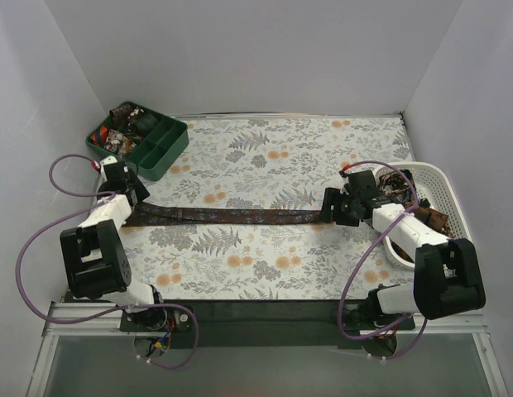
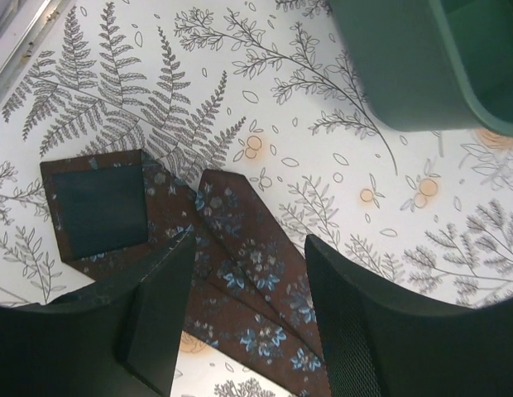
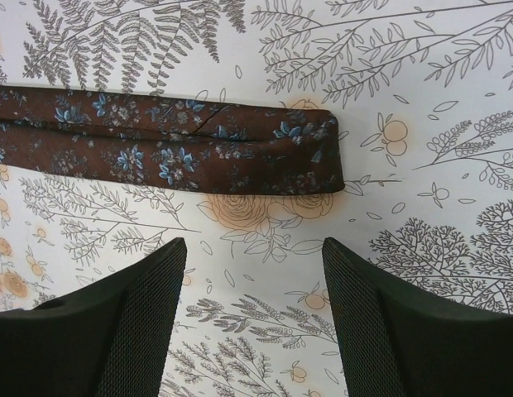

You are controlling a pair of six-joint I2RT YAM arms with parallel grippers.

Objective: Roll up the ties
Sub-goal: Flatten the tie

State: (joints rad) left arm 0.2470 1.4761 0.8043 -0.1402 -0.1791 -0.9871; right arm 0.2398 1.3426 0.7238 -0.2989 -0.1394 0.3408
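The left gripper stands open, its fingers straddling the brown floral tie, which lies flat on the patterned cloth directly beneath. The right gripper is open too, with nothing between its fingers. The tie's folded end lies just ahead of them, untouched.

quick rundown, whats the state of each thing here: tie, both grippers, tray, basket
brown tie, unrolled, flat on the table, folded double
left gripper, open, straddling the tie's two ends
right gripper, open, short of the tie's folded end, not touching
green tray, small items at its far-left end, other compartments look empty
white basket, holding loose ties
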